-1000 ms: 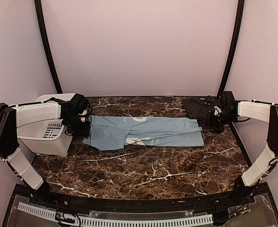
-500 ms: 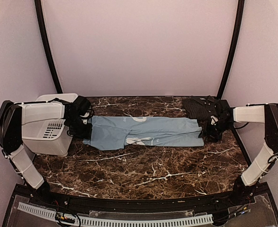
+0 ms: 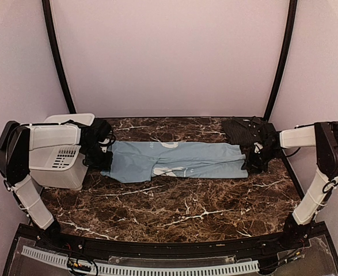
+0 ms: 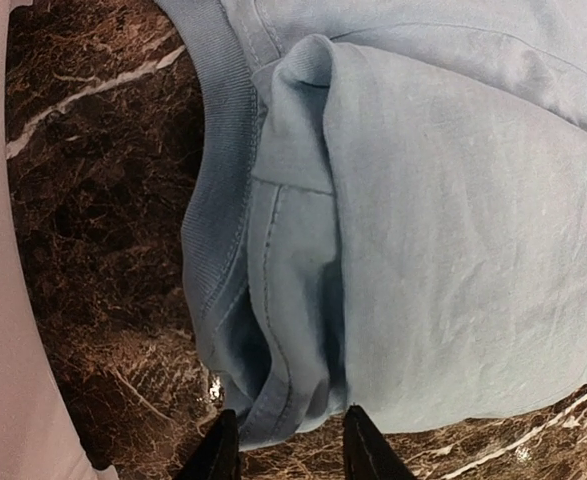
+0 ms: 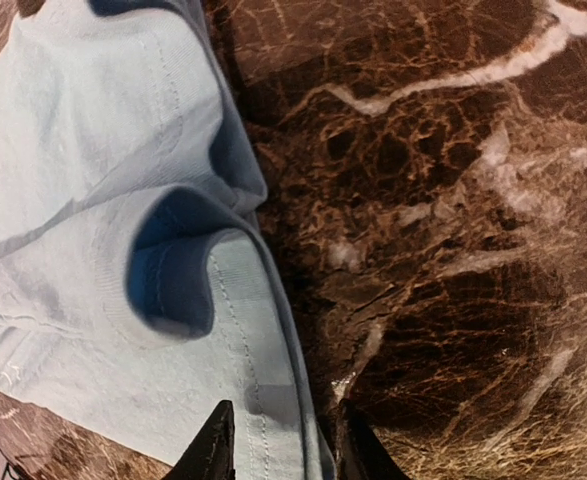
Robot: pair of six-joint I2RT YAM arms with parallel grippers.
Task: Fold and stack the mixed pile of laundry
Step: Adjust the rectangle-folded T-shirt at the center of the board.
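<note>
Evidently for a crosswise fold, left fingers point(image 4: 361, 447) are open around one end of the light blue T-shirt point(image 3: 180, 161) while right fingers point(image 5: 214, 447) straddle the opposite hem, grip uncertain.

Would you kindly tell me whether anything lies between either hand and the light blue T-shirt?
Nothing visible does. The left hand has the folded edge of the T-shirt between its fingertips, and the right hand straddles the hem at the other end. The black shirt lies behind the right hand, not in between.
</note>
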